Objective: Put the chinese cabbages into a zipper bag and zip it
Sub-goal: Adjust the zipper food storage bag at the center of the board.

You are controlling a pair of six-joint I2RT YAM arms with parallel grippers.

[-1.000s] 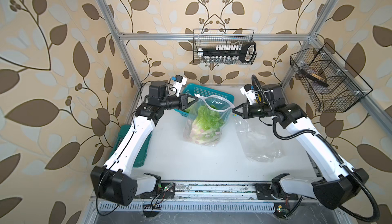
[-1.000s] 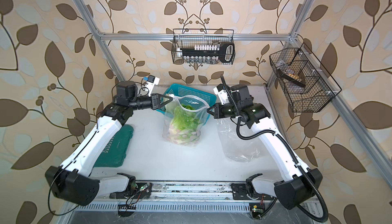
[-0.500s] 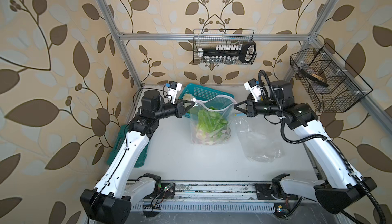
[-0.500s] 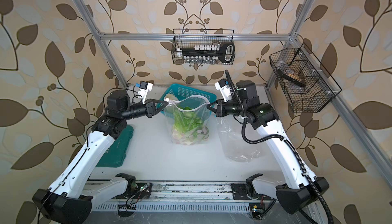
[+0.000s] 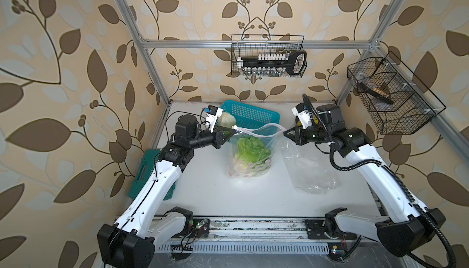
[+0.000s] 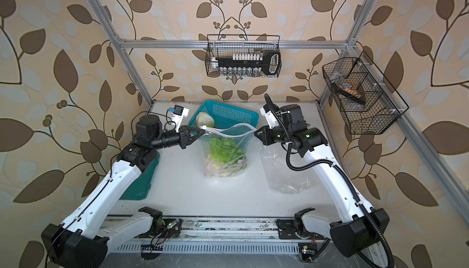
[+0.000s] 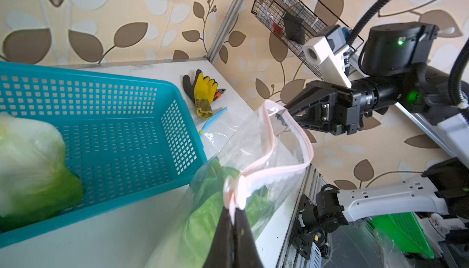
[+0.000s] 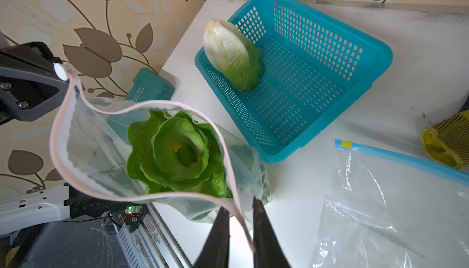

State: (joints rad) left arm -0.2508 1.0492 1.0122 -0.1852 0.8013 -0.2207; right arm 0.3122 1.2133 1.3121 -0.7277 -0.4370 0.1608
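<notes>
A clear zipper bag with a pink zip strip stands upright mid-table, its mouth gaping. One green chinese cabbage sits inside it, leaf tips up. Another cabbage leans in the corner of the blue basket behind the bag. My left gripper is shut on the bag's rim at the white slider end, as both top views show. My right gripper is at the opposite end of the rim. Its jaws stand apart with the pink strip running loosely between them.
A second, empty clear bag with a blue zip strip lies flat at the right. Yellow-and-black gloves lie in the back right corner. A green case lies along the left wall. Wire baskets hang on the walls.
Both arms have shifted a little, and the bag's mouth is still open. The right gripper's jaws have parted from the rim they were pinching. The left still pinches its end.
</notes>
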